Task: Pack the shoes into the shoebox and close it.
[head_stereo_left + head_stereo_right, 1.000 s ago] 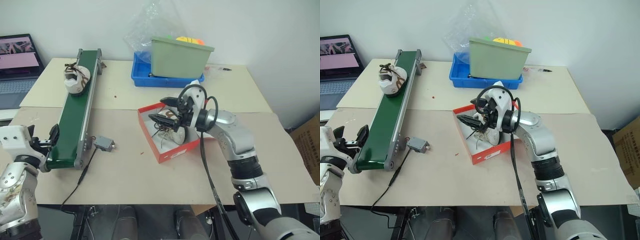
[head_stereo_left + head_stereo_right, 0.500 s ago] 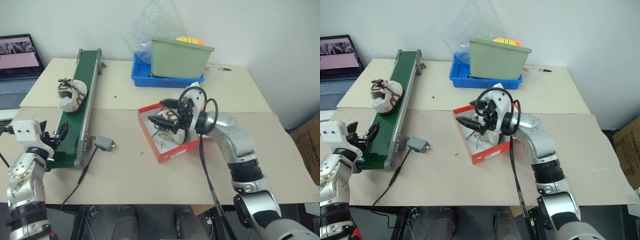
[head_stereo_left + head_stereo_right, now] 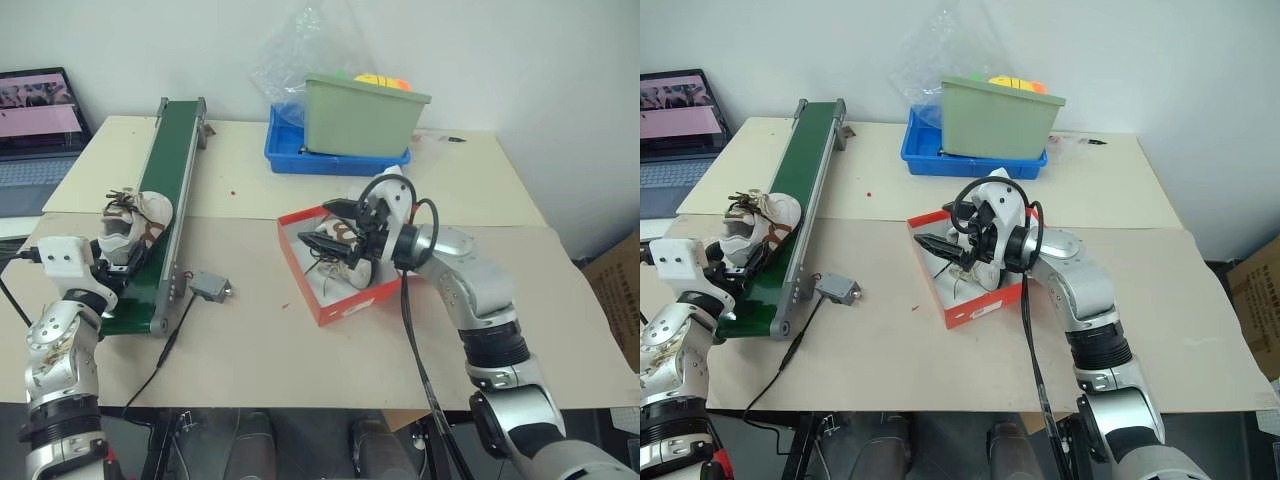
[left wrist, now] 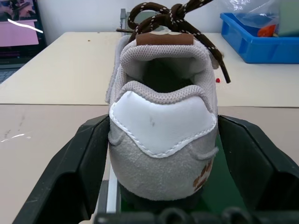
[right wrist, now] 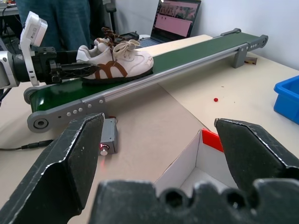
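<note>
Far left, laptop (image 3: 38,125), screen text unreadable. Left gripper (image 3: 108,262), jaws spread either side of one shoe's (image 4: 161,126) heel on the near end of the green conveyor (image 3: 165,190) (brown heel mark illegible). Right gripper (image 3: 342,222), jaws spread, above the open shoebox (image 3: 330,300) mid-surface, other shoe (image 3: 345,262) inside.

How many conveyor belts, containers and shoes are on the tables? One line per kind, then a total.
Conveyor belt: 1
Containers: 3 (shoebox, green bin, blue tray)
Shoes: 2 (shoe on the belt, shoe in the shoebox)
Total: 6
</note>
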Robot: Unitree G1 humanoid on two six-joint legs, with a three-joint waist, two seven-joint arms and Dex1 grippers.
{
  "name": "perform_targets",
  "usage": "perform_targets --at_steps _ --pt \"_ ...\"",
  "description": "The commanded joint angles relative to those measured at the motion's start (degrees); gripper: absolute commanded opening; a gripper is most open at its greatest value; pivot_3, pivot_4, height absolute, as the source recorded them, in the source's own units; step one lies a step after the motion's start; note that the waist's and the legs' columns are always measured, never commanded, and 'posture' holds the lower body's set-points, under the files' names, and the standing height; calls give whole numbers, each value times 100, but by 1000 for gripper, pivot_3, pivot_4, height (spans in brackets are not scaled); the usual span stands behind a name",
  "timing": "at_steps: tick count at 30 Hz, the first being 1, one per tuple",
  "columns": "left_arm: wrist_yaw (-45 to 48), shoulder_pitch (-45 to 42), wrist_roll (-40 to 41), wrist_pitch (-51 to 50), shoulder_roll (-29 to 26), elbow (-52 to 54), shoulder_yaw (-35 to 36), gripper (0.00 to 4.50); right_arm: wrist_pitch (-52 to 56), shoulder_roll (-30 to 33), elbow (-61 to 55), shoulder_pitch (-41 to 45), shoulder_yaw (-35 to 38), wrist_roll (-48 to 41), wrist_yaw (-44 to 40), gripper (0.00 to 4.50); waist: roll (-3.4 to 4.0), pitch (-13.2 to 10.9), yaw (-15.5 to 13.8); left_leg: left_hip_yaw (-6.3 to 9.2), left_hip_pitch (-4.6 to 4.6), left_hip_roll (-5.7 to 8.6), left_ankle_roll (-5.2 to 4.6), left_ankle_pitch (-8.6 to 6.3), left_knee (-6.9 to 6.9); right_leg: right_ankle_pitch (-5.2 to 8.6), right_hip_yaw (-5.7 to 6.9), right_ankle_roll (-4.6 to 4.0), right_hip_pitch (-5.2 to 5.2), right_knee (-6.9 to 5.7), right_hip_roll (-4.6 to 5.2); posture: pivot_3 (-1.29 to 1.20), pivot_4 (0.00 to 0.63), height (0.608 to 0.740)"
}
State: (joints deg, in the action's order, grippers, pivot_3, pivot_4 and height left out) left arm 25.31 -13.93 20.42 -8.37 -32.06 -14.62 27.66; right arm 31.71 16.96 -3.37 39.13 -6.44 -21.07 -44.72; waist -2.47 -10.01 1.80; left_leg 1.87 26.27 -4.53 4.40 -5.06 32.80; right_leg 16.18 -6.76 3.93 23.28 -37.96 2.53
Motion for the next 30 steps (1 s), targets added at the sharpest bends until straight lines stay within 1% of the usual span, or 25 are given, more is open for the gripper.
perform_targets --at_steps 1,4,6,8,11,15,17,20,23,26,28,30 --pt "49 -178 162 6 61 6 -12 3130 -44 76 -231 67 30 -6 28 4500 0 0 -33 0 -1 0 1 0 1 0 0 0 0 -2 0 0 150 740" --pt "103 -208 215 -36 113 73 -40 2069 -47 99 -221 84 31 -3 38 4500 0 0 -75 0 -4 0 3 2 1 0 1 0 0 -4 0 0 150 740" --pt "68 -225 231 -86 140 155 -75 1477 -50 115 -228 84 23 9 41 4500 0 0 -86 0 -4 0 3 2 2 0 1 0 -1 -3 0 0 150 740" --pt "-12 -283 295 -200 200 454 -149 1059 -6 115 -238 88 49 -25 55 4500 0 0 -103 0 -4 0 3 2 2 0 1 0 -1 -3 0 0 150 740" --pt "-188 -437 490 -460 348 1039 -215 1059 151 74 -231 109 176 -192 119 4500 -1 0 -118 0 -2 0 3 2 3 0 1 0 -3 -2 0 0 150 740" --pt "-434 -822 691 -1013 635 2227 -742 1059 1142 -87 153 403 743 -675 709 4500 -3 0 -111 2 2 0 3 3 7 0 2 0 -4 -4 0 0 150 740" --pt "-664 -1038 820 -1265 867 2589 -913 1059 1855 -428 554 711 1458 -1210 1391 4500 -3 0 -95 2 1 0 3 3 10 -1 0 0 -5 -4 0 0 150 740" --pt "-856 -1274 878 -1567 1173 3084 -1335 1059 2542 -773 1043 1089 2294 -1777 2141 4500 -2 0 -49 2 -1 0 2 3 11 -2 -1 0 -7 -7 -1 0 150 740" --pt "-958 -1395 989 -1764 1439 3367 -1618 1059 2888 -1049 1348 1376 2956 -2223 2788 4500 -2 0 -16 2 -1 1 -2 0 9 -1 -2 0 -7 -6 -1 0 150 740" --pt "-861 -1414 965 -1880 1521 3514 -1929 1059 2982 -1228 1478 1541 3314 -2527 3163 4500 -1 0 37 2 0 1 -4 -1 8 -2 -2 0 -6 -6 -2 0 150 740" --pt "-844 -1443 1001 -1929 1667 3549 -2108 1059 3033 -1291 1487 1628 3382 -2676 3290 4500 -1 0 54 2 2 2 -5 -1 8 -1 -2 0 -5 -6 -1 0 150 740" --pt "-810 -1443 1013 -1891 1836 3460 -2227 1059 3015 -1228 1400 1601 3157 -2561 3250 4500 0 0 64 2 2 3 -5 -1 9 -1 -3 1 -5 -7 -1 0 150 740"
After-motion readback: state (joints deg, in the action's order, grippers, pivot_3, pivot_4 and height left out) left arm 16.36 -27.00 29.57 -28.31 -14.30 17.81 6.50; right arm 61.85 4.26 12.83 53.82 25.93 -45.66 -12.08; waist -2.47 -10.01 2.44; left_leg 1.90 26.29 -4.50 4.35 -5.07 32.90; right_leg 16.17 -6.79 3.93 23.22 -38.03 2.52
